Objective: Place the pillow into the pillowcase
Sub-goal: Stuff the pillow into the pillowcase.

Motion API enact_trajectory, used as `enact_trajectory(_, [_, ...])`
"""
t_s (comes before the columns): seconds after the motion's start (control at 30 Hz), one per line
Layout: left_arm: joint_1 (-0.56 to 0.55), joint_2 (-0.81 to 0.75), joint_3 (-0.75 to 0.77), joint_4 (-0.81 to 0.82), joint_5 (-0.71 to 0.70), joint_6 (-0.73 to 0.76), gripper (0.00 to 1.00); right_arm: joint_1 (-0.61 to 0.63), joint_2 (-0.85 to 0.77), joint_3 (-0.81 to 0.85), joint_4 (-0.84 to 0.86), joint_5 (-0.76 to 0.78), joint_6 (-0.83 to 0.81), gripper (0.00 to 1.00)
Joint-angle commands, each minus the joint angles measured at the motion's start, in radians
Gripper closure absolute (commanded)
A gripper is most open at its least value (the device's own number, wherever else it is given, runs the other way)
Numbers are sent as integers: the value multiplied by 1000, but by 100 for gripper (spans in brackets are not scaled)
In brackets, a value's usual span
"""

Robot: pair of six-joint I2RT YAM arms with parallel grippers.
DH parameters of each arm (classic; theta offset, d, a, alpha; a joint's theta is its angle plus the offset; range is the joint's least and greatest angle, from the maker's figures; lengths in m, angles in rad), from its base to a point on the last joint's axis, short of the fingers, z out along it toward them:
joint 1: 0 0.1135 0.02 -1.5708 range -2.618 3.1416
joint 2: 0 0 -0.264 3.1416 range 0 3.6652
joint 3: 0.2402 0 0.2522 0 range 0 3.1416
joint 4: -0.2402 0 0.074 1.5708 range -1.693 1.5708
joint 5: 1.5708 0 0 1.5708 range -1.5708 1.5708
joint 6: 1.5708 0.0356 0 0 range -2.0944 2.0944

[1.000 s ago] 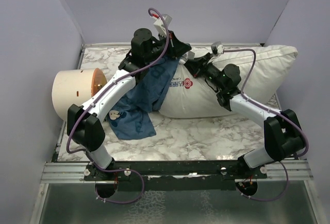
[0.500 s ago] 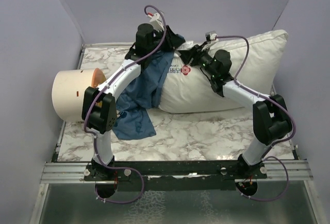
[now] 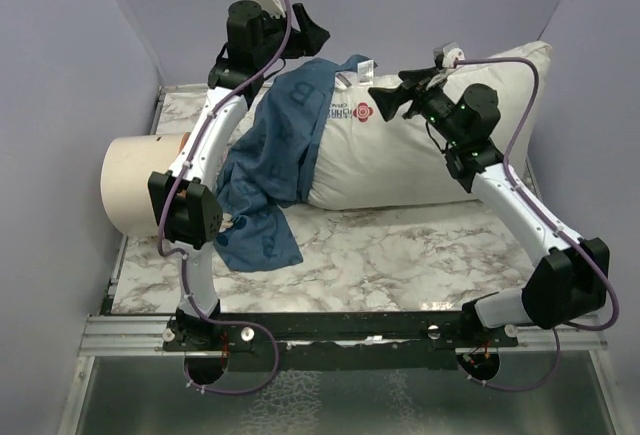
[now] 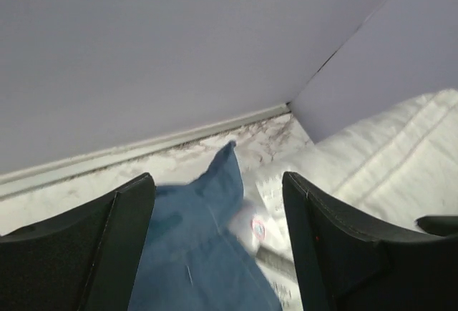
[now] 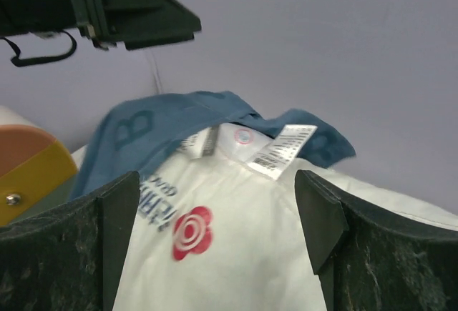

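Marble tabletop (image 3: 400,255) within lavender walls carries the pillow (image 3: 420,155), lying across the far right. The pillowcase (image 3: 270,155) covers its left end and trails down to the table; whether that end sits inside the fabric or merely under it cannot be told. The red logo (image 3: 363,111) is exposed. The left gripper (image 3: 318,33) hangs above the pillowcase, jaws spread, empty. The right gripper (image 3: 380,103) hovers by the logo, jaws spread, empty. The left arm partly hides a cream cylinder (image 3: 135,180).

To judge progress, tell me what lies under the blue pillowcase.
The pillowcase drapes over the left end of the pillow, up to its red logo; its lower part trails onto the marble table. Whether that end is inside the case or merely covered is hidden.
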Motion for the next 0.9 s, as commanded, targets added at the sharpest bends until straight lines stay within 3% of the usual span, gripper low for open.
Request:
enact_trajectory(0.0, [4,-209,-186,-22,37,130,27,-1,-73,4,-71,-158,-57,12])
enact_trajectory(0.1, [5,-392,-471,72,99,132,29,-1,-108,-34,-87,-324,-38,12])
enact_trajectory(0.23, [5,-668,-950,319,149,94,30,7,-192,-185,-39,-451,55,12])
enact_trajectory(0.37, [-8,-894,-1374,480,107,15,30,21,-284,-377,-32,-458,82,12])
enact_trajectory(0.5, [-57,-1018,-1685,720,-9,-105,27,24,-319,-546,-8,-399,121,12])
enact_trajectory(0.67, [-179,-994,-1818,865,-244,-140,22,23,-283,-680,124,-283,235,13])
enact_trajectory(0.87, [-188,-771,-1802,1012,-295,-226,21,23,-145,-721,301,-182,357,11])
